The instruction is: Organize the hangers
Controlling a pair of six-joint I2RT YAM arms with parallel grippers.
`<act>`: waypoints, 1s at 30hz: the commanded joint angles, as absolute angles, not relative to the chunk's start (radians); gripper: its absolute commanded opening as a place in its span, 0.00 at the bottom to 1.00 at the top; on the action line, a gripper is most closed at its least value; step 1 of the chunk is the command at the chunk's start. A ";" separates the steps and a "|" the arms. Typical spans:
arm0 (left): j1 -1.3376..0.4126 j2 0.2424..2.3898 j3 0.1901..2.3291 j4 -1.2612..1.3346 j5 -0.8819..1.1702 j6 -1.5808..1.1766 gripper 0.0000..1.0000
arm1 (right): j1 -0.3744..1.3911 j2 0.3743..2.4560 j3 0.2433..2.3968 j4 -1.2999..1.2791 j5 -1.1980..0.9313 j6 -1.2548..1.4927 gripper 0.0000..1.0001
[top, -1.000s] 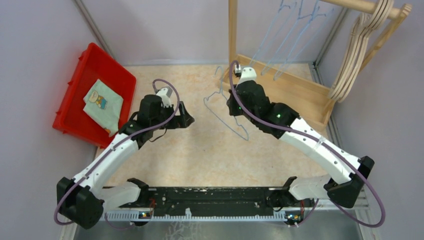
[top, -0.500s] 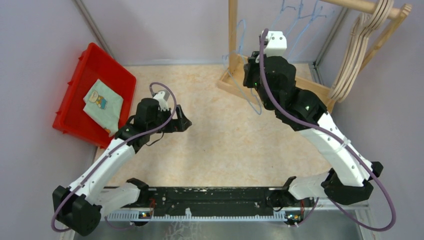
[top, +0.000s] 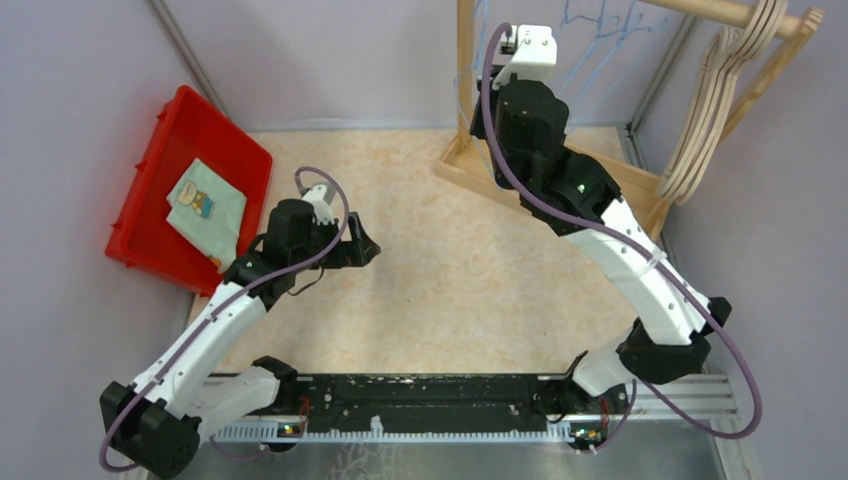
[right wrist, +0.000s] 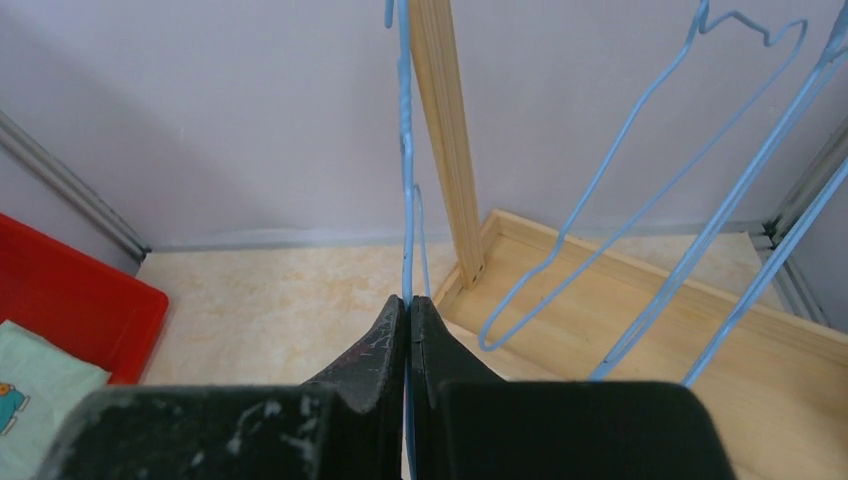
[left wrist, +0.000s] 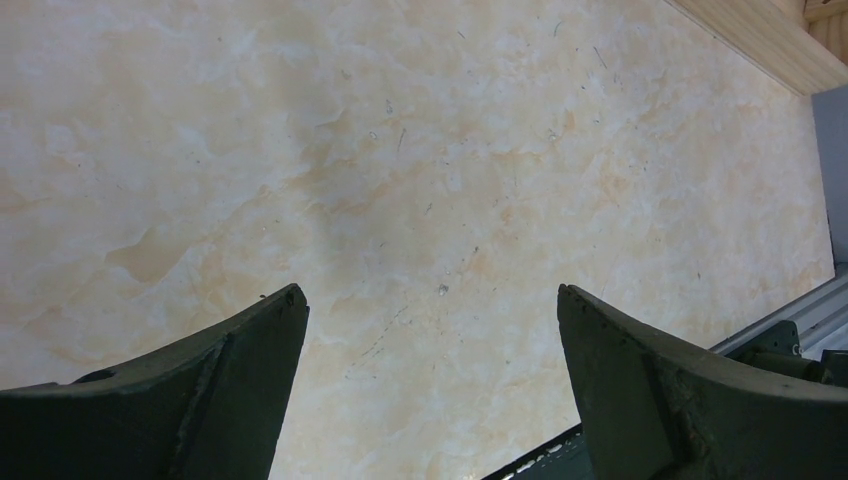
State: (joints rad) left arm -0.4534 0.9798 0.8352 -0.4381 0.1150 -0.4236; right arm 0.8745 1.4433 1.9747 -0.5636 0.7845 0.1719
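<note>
The right hand (right wrist: 408,305) is clenched on 1 blue wire hanger (right wrist: 404,150), held up just beside the rack post (right wrist: 445,130) at the far edge of the bench (top: 420,300). Pinched so narrowly, the thin wire could swivel or snag the post. The left hand (left wrist: 430,295) hangs released, empty.

Bin (top: 150,170) left, cloth (top: 205,205) in it, rack (top: 465,70) rear right, hangers (top: 712,100) on its rail (top: 715,12)
</note>
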 commanded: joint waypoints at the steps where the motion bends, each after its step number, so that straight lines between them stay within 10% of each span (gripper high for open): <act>1: -0.449 0.955 0.835 -0.461 0.101 -0.403 1.00 | 0.884 1.466 2.056 -0.398 0.849 0.099 0.00; 30: -0.450 0.963 0.847 -0.485 0.065 -0.365 1.00 | 0.727 1.895 2.437 0.061 0.989 -0.309 0.00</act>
State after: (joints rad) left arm -0.4534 0.9627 0.8352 -0.4740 0.0811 -0.3882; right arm 0.7609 1.8824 2.3405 -0.0345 1.0000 -0.2966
